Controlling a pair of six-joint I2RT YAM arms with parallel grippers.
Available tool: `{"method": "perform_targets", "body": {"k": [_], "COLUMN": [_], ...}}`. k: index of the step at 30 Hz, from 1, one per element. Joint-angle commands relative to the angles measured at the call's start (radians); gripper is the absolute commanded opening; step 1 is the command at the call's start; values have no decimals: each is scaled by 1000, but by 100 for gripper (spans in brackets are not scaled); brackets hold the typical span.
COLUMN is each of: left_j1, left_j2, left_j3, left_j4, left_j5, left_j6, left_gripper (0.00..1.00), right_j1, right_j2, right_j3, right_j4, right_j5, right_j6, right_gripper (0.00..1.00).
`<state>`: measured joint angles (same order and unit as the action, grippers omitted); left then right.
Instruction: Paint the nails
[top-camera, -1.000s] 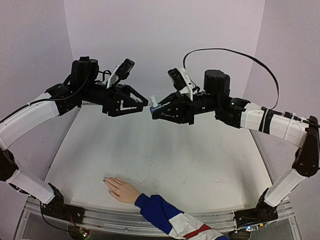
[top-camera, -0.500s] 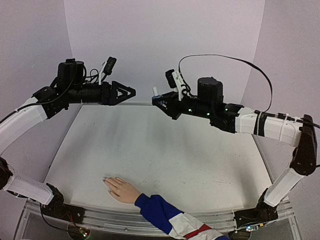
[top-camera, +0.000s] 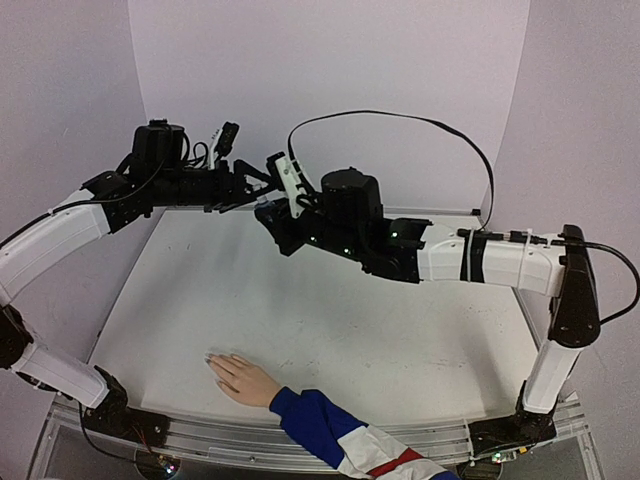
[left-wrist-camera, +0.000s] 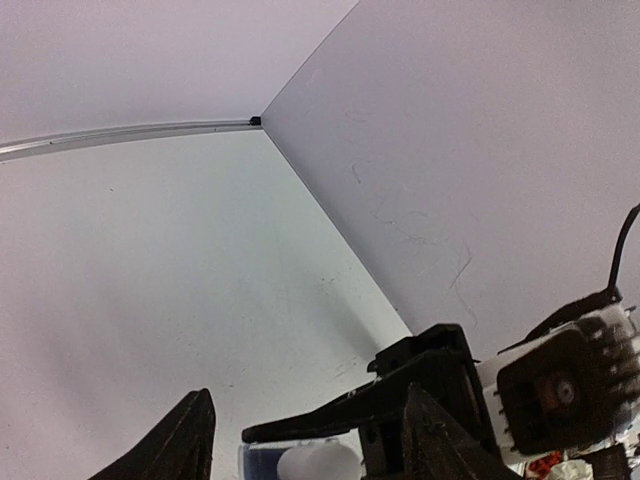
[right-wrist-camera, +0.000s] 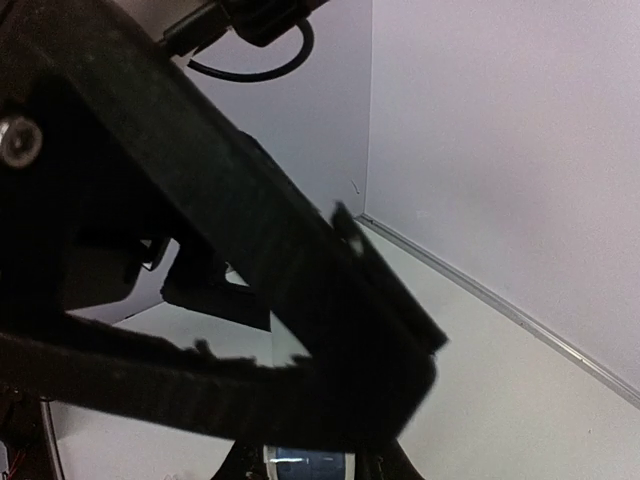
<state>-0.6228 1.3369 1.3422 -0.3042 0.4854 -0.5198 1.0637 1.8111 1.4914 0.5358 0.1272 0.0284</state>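
Observation:
A pale hand (top-camera: 245, 378) in a blue, white and red sleeve (top-camera: 340, 437) lies flat near the table's front edge, its tiny nails (top-camera: 212, 361) pointing left. My right gripper (top-camera: 270, 213) is shut on a small blue bottle (right-wrist-camera: 305, 466) with a white cap (left-wrist-camera: 303, 464), held high over the back of the table. My left gripper (top-camera: 260, 188) is open right beside it. In the left wrist view the cap sits between its spread fingers (left-wrist-camera: 195, 440). Both grippers are far from the hand. In the top view the bottle is mostly hidden.
The white table (top-camera: 330, 320) is walled by pale lilac panels (top-camera: 330, 90) at the back and sides. The right arm (top-camera: 480, 258) stretches across the back of the table, its black cable arching above. The left gripper's body (right-wrist-camera: 200, 200) blocks most of the right wrist view.
My right arm has swung left with the bottle, bringing it up to my left gripper. The left gripper has shifted slightly right and stays open. The hand has not moved.

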Motion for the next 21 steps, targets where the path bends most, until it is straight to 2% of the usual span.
{"method": "perform_targets", "body": {"k": [1,3,10,15,18,21], "left_j1": [0,0,-2,-31,-77,-106], "left_j2": [-12,-14,-25,-2,16,23], "left_j3": [43,36,13,21,44,53], "left_j4": [71,71,71,73,76,79], "left_j5": [-5,-7,-10,65,227,479], "left_j6": [-19,-19,-2,60,192,317], "left_gripper": [53,44,22,2,0,0], "right_j1": [19,22,23,19,-25,-131], "right_j2": [27,35,43,26,-8,-62], "right_j3": [93,108,119,122,107,67], "right_j4": [35,31,26,29,34,72], "right_j5": [58,61,68,3,-235,-701], "right_j6": [-52,-58,-54,-47,-43,22], "right_gripper": [0,0,0,0,0,0]}}
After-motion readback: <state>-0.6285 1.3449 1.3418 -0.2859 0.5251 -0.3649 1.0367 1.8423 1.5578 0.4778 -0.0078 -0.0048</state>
